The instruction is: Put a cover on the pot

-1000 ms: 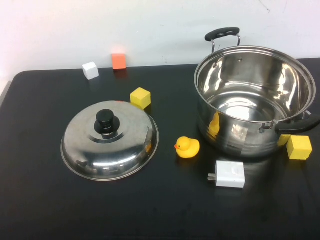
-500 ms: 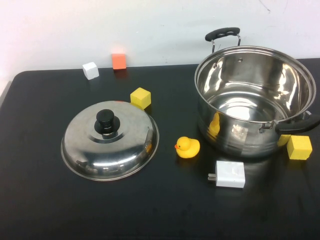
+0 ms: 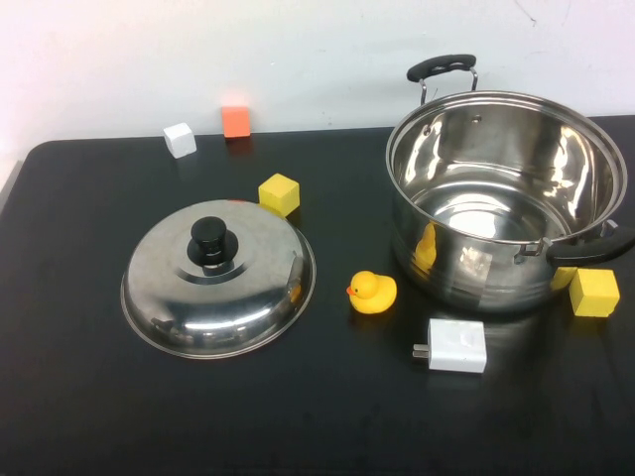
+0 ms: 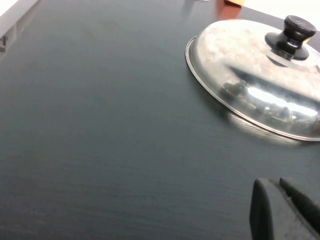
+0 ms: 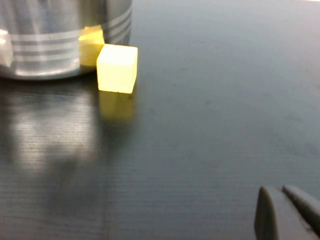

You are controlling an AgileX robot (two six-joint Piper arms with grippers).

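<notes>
Lying at centre left of the high view, the lid (image 3: 218, 279) rests dome-up on the black tabletop (image 3: 327, 416), its black knob (image 3: 209, 241) on top. A white cube (image 3: 180, 140) and an orange cube (image 3: 235, 121) sit at the upper left by the wall. A yellow cube (image 3: 279, 193) sits just beside the lid's far edge. A rubber duck (image 3: 372, 293) stands at centre, a white charger (image 3: 452, 345) below and right of it. The pot (image 3: 504, 198) fills the upper right, open and uncovered, well apart from the lid. Another yellow cube (image 3: 593, 292) sits just beside its wall at the right edge.

The left gripper (image 4: 282, 210) hangs well above the tabletop, short of the lid (image 4: 257, 75); the right gripper (image 5: 287, 212) hangs well above it, short of the pot (image 5: 60, 37) and cube (image 5: 117, 68). Both grippers' fingers are shut, holding nothing.
</notes>
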